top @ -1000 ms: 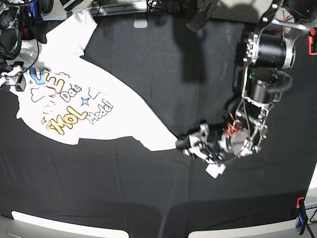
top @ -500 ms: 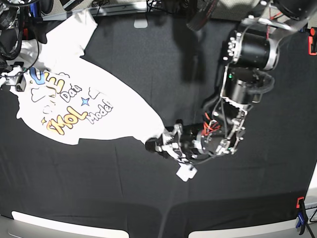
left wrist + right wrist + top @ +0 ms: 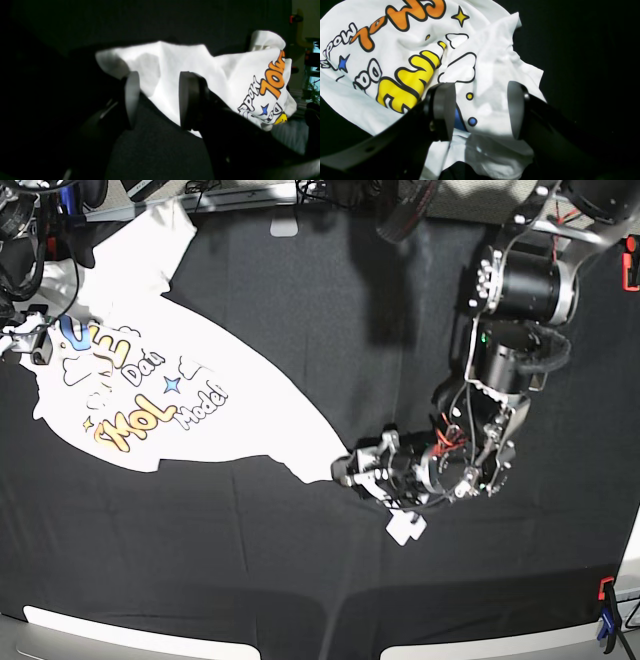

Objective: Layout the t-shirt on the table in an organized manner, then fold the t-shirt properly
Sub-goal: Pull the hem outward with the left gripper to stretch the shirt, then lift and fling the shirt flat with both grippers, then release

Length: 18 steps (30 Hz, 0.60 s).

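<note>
The white t-shirt point(image 3: 200, 410) lies print-up on the left half of the table point(image 3: 300, 560), tapering to a hem corner at the lower right. My left gripper point(image 3: 356, 473) sits low at that corner. In the left wrist view it point(image 3: 158, 100) is open, with the t-shirt point(image 3: 225, 75) fabric lying between and beyond its fingers point(image 3: 131, 100) on the black table point(image 3: 155, 155). My right gripper point(image 3: 38, 348) is at the shirt's far left edge. In the right wrist view it point(image 3: 480, 111) stands open above the t-shirt point(image 3: 490, 62), over the yellow lettering and clouds, beside bare table point(image 3: 582, 50).
A red clamp point(image 3: 630, 270) grips the table's right edge, and a blue and red clamp point(image 3: 605, 620) sits at the lower right corner. Cables and gear line the back edge, with a small white object point(image 3: 283, 226) there. The left arm's body point(image 3: 520, 290) rises at the right.
The left gripper swung left, passing over the shirt's hem corner, then came partway back right; the corner shows again. The right arm has not moved.
</note>
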Motion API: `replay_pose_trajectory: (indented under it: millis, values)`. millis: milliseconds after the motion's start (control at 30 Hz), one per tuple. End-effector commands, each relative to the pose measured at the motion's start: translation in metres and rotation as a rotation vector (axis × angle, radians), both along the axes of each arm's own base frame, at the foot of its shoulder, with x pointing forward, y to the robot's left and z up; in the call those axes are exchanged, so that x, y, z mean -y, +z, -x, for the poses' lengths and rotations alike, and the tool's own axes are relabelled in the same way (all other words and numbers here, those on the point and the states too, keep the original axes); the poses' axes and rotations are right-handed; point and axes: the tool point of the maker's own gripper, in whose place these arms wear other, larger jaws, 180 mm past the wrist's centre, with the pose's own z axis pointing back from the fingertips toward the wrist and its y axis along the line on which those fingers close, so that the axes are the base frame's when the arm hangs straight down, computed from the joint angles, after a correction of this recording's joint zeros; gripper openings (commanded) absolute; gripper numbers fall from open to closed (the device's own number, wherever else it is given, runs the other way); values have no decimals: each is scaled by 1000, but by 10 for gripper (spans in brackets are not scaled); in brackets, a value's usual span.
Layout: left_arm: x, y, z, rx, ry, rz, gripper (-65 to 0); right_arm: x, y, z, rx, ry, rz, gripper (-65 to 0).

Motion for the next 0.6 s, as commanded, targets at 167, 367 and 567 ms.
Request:
replay_pose_trajectory:
  millis: [167, 367, 567]
  values:
    - [-17, 12, -34, 68, 133, -72, -409, 3, 15, -7, 41, 17, 29, -333]
    - [-10, 10, -28, 25, 127, -62, -409, 3, 15, -7, 42, 17, 29, -333]
    - [29, 20, -24, 40, 89, -5, -409, 3, 15, -7, 42, 17, 29, -333]
